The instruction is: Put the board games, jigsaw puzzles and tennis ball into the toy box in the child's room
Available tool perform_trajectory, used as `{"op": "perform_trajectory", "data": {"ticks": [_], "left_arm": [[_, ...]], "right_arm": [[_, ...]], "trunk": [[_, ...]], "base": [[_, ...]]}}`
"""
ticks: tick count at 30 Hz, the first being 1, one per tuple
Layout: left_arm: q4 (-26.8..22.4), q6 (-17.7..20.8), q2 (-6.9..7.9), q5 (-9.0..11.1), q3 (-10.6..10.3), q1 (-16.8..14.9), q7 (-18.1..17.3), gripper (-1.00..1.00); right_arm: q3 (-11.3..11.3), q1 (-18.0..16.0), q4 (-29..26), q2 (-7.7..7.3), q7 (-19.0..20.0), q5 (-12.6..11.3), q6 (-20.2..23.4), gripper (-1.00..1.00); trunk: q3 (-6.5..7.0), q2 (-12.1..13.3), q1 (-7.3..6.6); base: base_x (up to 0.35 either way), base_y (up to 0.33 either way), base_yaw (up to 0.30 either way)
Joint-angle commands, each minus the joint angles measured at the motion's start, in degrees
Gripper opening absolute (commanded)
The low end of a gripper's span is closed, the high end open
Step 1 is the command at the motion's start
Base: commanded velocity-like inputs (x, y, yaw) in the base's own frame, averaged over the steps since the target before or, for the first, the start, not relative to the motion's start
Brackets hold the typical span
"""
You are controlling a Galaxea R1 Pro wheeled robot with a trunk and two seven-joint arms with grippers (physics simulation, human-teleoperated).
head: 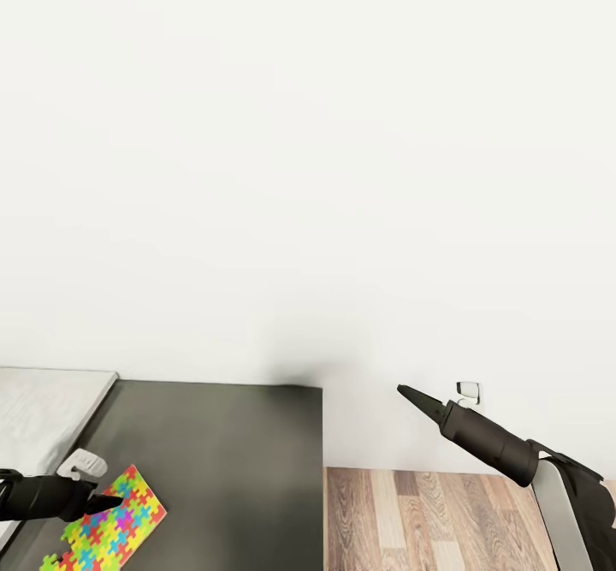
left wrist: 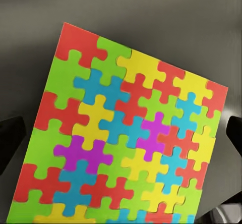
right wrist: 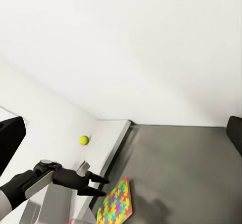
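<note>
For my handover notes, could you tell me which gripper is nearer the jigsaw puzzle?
Left. The left gripper hovers right over the jigsaw puzzle; the right gripper is off past the table's edge.

A plain white wall [head: 308, 143] fills the background. A small white wall socket [head: 468, 392] sits low on it, just above a wood-plank floor [head: 411, 520].

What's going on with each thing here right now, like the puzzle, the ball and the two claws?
jigsaw puzzle: lying flat on the dark table, directly beneath the left claw, not gripped.
tennis ball: resting on a white surface beside the dark table, untouched.
left gripper: fingers spread open, poised over the puzzle.
right gripper: raised in the air beside the table, holding nothing; fingers apart in its wrist view.
</note>
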Motion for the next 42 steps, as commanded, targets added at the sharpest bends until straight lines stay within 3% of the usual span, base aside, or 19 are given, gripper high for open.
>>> {"op": "perform_trajectory", "data": {"ticks": [1, 15, 32, 42], "left_arm": [[0.06, 0.48, -0.05, -0.45, 0.24, -0.05, -0.44, 1.0], [0.57, 0.23, -0.07, -0.51, 0.35, -0.04, -0.43, 1.0], [0.66, -0.49, 0.2, -0.52, 0.86, -0.05, -0.02, 1.0], [0.81, -0.5, 0.2, -0.45, 0.99, -0.05, 4.69, 1.0]], "right_arm": [[-0.05, -0.05, -0.01, -0.01, 0.11, -0.13, 0.3, 1.0], [-0.01, -0.05, -0.01, -0.01, 0.09, -0.08, 0.3, 1.0], [0.0, -0.05, 0.01, -0.01, 0.0, 0.0, 0.25, 1.0], [0.0, -0.05, 0.04, -0.01, 0.0, 0.04, 0.25, 1.0]], "trunk": [[-0.2, -0.11, 0.03], [-1.39, -0.11, 0.03], [-1.51, -0.11, 0.03], [-1.51, -0.11, 0.03]], "base": [[0.0, 0.0, 0.0], [0.0, 0.0, 0.0], [0.0, 0.0, 0.0], [0.0, 0.0, 0.0]]}}
